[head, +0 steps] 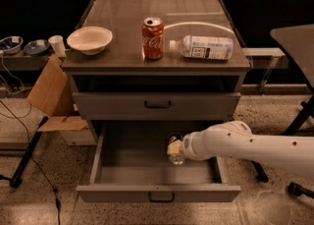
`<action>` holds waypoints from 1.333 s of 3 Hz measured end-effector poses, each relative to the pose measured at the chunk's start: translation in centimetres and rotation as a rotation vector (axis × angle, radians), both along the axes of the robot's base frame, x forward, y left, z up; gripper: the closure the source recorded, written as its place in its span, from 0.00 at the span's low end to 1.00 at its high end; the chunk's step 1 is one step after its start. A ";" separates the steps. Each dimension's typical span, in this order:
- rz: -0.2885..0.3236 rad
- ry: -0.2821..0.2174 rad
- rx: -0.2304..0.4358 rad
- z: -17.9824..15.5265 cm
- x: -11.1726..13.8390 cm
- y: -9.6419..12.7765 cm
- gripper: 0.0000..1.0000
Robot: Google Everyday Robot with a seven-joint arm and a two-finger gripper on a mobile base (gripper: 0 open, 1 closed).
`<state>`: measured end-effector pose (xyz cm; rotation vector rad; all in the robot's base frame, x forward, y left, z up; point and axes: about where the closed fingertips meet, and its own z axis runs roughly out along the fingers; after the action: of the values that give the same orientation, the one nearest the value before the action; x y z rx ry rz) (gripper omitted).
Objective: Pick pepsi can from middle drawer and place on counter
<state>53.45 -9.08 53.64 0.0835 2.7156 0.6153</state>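
The middle drawer is pulled open at the bottom of the grey cabinet. The white arm reaches into it from the right. My gripper is inside the drawer at its middle right, shut around the pepsi can. Only the can's dark top and silver lower end show past the cream finger. The can looks slightly tilted and held just above the drawer floor. The counter is the cabinet's grey-brown top, above the drawers.
On the counter stand a red Coca-Cola can, a cream bowl at the left and a plastic bottle lying on its side. The upper drawer is shut. A cardboard box leans at the cabinet's left.
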 end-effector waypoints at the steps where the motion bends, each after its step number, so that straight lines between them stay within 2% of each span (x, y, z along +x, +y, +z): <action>1: 0.002 -0.016 0.021 0.9 -0.3 -0.7 1.00; 2: -0.013 -0.063 0.062 3.3 -0.9 -2.5 1.00; 4: -0.076 -0.181 0.118 8.9 -2.4 -7.7 1.00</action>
<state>51.05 -16.80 62.50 0.1523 2.4898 0.7231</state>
